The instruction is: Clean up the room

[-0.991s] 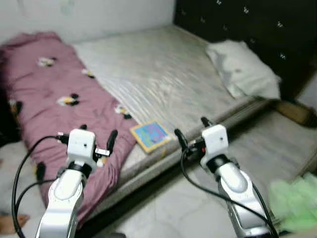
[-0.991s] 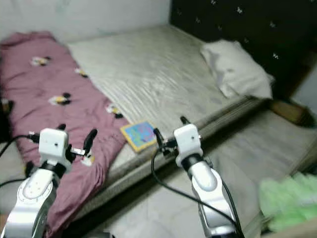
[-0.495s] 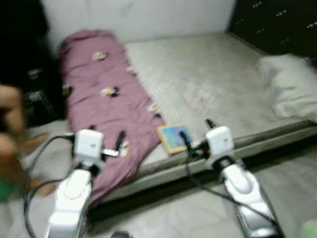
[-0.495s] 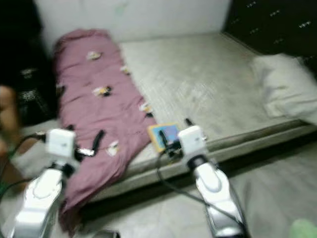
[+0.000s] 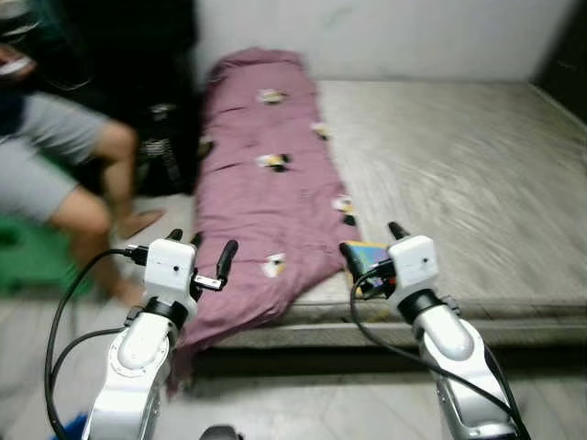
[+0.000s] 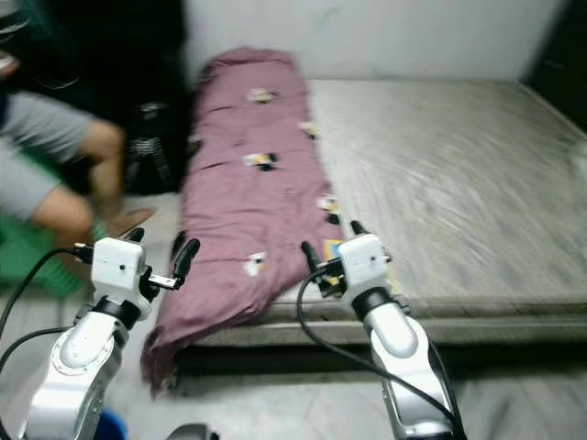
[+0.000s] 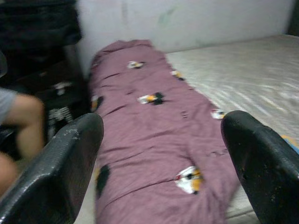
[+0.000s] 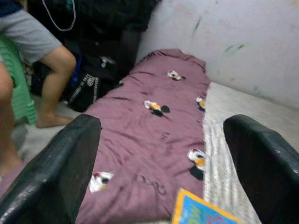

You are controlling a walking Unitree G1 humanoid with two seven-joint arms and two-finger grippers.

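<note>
A mauve blanket [image 5: 266,197] with small printed patches lies along the left side of the bare mattress [image 5: 459,165], and its end hangs over the front edge toward the floor. A colourful blue and yellow book [image 8: 203,211] lies flat at the front edge of the mattress, just right of the blanket. My left gripper [image 5: 202,241] is held up in front of the blanket's hanging end, open and holding nothing. My right gripper [image 5: 371,238] is held up in front of the book, open too, with nothing between its fingers.
A person [image 5: 64,165] in grey shorts sits at the left on a green stool [image 5: 27,261], bare feet on the floor. Dark bags [image 5: 165,147] are piled against the wall beside the bed. Pale tiled floor [image 5: 303,412] runs along the bed's front.
The whole view has swung left: the pillow has left the picture, the dark headboard shows only at the right edge, and the person and bags have come in. Both grippers stay raised and open.
</note>
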